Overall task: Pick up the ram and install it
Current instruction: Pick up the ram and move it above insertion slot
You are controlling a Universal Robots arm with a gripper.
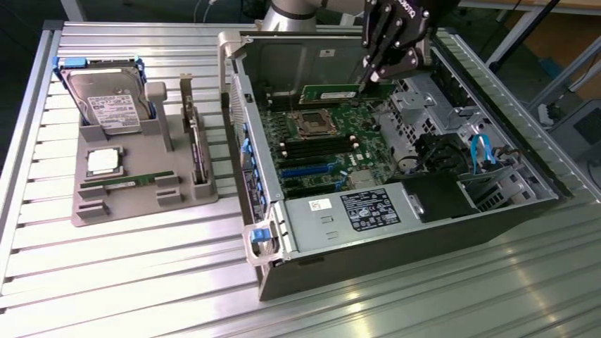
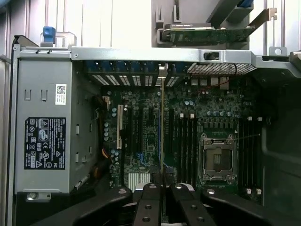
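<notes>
**Claw (image 1: pixel 374 79) grips the ram (image 1: pixel 331 92) over the open computer case**

In the exterior view, the black claw reaches down at the far end of the computer case (image 1: pixel 291 63), its fingers clamped narrowly near the middle of the ram. The slim green stick juts level toward the exterior view's left and hangs above the far part of the motherboard (image 1: pixel 314 151), just beyond the processor socket (image 1: pixel 310 125). The power supply (image 1: pixel 352 211) fills the near end of the case. On the slatted metal desk (image 1: pixel 141 282), at the exterior view's left of the case, stands a grey holder (image 1: pixel 141 204). It carries a hard drive (image 1: pixel 108 98), a square silver processor chip (image 1: pixel 103 162) and a card with a metal bracket (image 1: pixel 193 137).

In the wrist view, the two black fingers (image 2: pixel 151 202) meet on the ram (image 2: pixel 162 127), which appears edge-on as a thin line over the motherboard (image 2: pixel 141 103). It runs parallel with the dark memory slots (image 2: pixel 186 141), close beside them, and the processor socket (image 2: pixel 217 157) lies on their other side. The power supply (image 2: pixel 44 136) shows its labelled face.
</notes>
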